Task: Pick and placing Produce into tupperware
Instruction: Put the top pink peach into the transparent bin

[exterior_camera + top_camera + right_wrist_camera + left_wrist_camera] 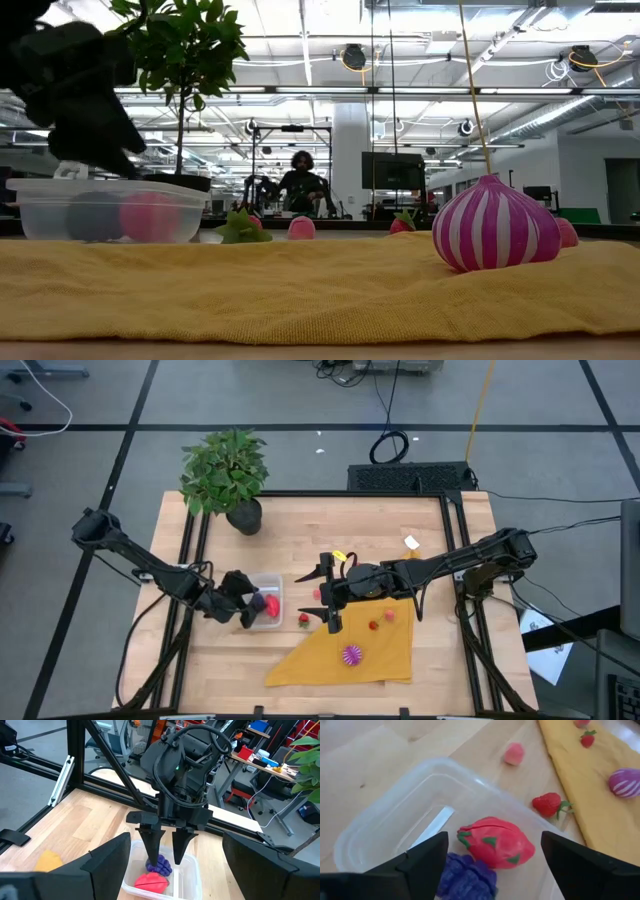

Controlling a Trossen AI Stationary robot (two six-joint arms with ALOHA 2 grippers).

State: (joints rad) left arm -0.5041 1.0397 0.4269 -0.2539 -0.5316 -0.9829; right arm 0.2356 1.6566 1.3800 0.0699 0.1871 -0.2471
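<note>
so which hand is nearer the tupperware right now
Left. The left hand hangs open directly over the tupperware, above the fruit inside. The right hand is off to the side, over the yellow cloth's corner.

Grey floor [250, 395] all around the wooden table [300, 530], marked off by dark tape lines, with a loop of black cable [388, 447] lying on it near the top middle of the overhead shot. From table level it's a big open lab space with bright strip lights [300, 90] and white ceiling beams across the top, a dark screen [392, 170] about mid-frame and a person [303, 185] sitting way back in the center. The upper right of the right wrist shot shows cluttered desks [265, 760] and chairs behind black frame rails [100, 780].
</note>
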